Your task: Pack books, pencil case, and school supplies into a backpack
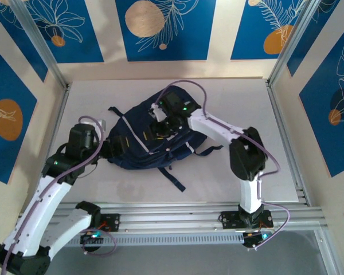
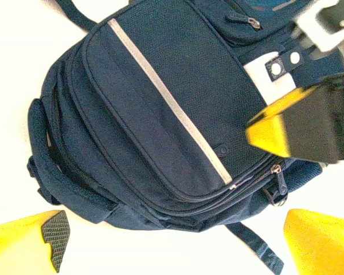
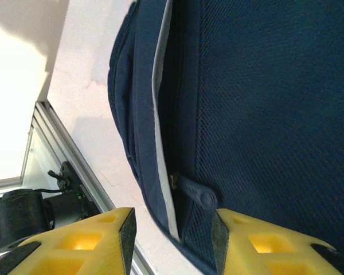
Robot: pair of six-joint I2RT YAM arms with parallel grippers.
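Currently the backpack (image 1: 143, 137) is lying around the middle of the table (image 1: 235, 109). The right gripper (image 3: 172, 229) is holding its fingers spread either side of a zipper pull (image 3: 198, 193), pinching nothing. The left gripper (image 2: 172, 235) is hovering at the backpack's edge, fingers wide apart, empty.

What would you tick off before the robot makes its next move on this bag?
1. Backpack lying flat on the table: ok.
2. Right gripper open: ok.
3. Zipper pull just ahead of the gap between its fingers: ok.
4. Left gripper open at the backpack's edge: ok.
5. Main compartment zipped shut: cannot tell.
6. Books already inside: cannot tell.
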